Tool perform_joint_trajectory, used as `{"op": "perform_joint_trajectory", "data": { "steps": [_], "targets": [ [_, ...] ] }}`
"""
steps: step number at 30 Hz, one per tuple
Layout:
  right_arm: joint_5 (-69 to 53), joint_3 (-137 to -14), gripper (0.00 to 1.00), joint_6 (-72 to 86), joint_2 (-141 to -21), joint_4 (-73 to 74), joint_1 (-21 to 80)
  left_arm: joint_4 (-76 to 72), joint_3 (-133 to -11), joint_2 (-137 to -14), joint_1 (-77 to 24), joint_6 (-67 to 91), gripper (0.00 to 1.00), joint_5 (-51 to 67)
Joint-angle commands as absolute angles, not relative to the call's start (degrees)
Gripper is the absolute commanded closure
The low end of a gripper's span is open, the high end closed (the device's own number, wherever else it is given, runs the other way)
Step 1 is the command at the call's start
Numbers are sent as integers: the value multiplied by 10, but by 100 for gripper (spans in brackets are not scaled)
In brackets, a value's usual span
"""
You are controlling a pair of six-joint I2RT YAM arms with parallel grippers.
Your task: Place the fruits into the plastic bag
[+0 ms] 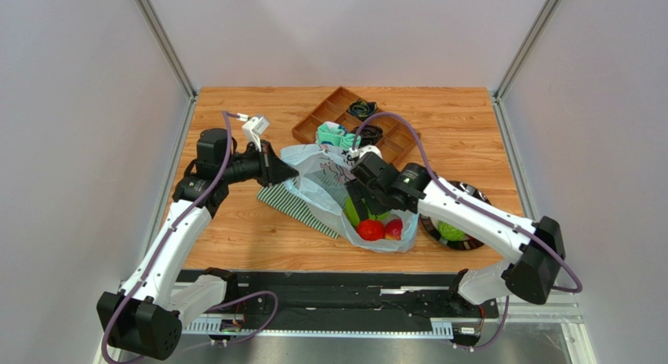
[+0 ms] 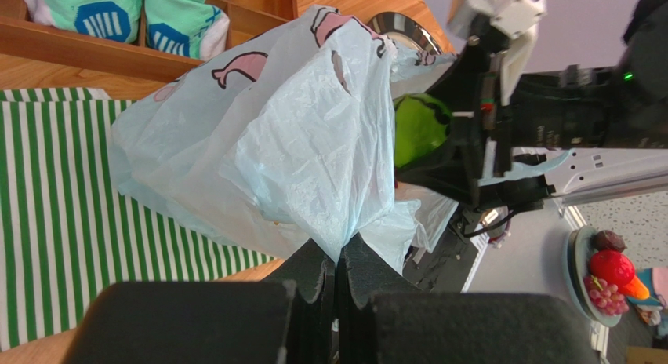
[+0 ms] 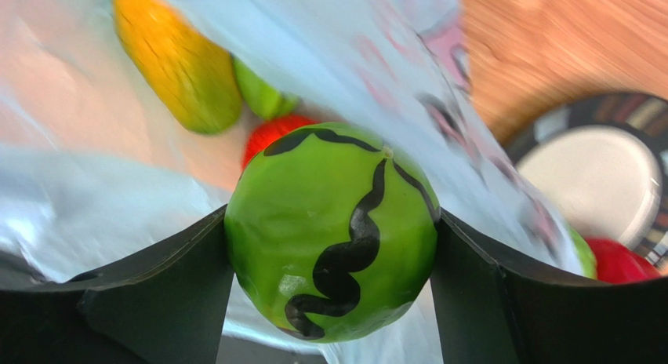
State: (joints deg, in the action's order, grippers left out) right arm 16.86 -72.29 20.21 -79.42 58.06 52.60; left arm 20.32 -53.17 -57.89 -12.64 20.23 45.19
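Pinched together on a gathered fold of the plastic bag (image 2: 290, 136), our left pincer (image 2: 339, 260) holds that pale-blue film up above the green-and-white striped cloth (image 2: 55, 207). From overhead we see the bag lying in the middle of the tabletop (image 1: 235, 231), partly on the cloth, with its mouth towards the wooden tray (image 1: 339, 111).

Our right pincer (image 1: 362, 205) is inside the bag's mouth, clamped on a toy watermelon (image 3: 333, 231). It is a green ball with black wavy stripes, and one dark finger (image 3: 157, 301) presses on each side of it. The left wrist view shows the same green ball just past the raised film, between the right arm's fingers.

Deeper in the bag, beyond the watermelon, we see a yellow-orange mango-like fruit (image 3: 184, 66), a smaller green fruit (image 3: 263, 93) touching it, and a red fruit (image 3: 270, 132). The overhead view shows two red shapes through the film at the bag's near end.

Just beside the bag, on our right, sits a dark-rimmed plate (image 3: 604, 176). Another green fruit (image 1: 451, 231) rests on it, and the right wrist view shows something red at the plate's edge. Teal socks (image 2: 110, 11) sit in the tray's compartments behind the bag.
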Motion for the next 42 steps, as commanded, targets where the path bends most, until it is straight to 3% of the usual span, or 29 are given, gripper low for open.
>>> {"op": "perform_joint_trajectory", "data": {
  "steps": [1,8,15,19,20,28,42],
  "targets": [
    [162,-716,79,236,-855,448,544,180,-533,-577,-123,199,100,464],
    [183,-752,77,235,-960,449,545,182,-533,-577,-123,198,100,462],
    [142,-715,73,263,-983,430,546,185,-534,-577,-123,197,100,461],
    [131,-707,56,269,-989,417,544,185,-534,-579,-123,197,100,462],
    [132,-707,44,268,-991,417,544,185,-534,-579,-123,197,100,463],
    [132,-707,7,265,-974,418,545,185,-535,-578,-123,196,100,462],
    [141,-716,0,263,-927,430,546,185,-534,-577,-123,196,100,461]
  ]
}}
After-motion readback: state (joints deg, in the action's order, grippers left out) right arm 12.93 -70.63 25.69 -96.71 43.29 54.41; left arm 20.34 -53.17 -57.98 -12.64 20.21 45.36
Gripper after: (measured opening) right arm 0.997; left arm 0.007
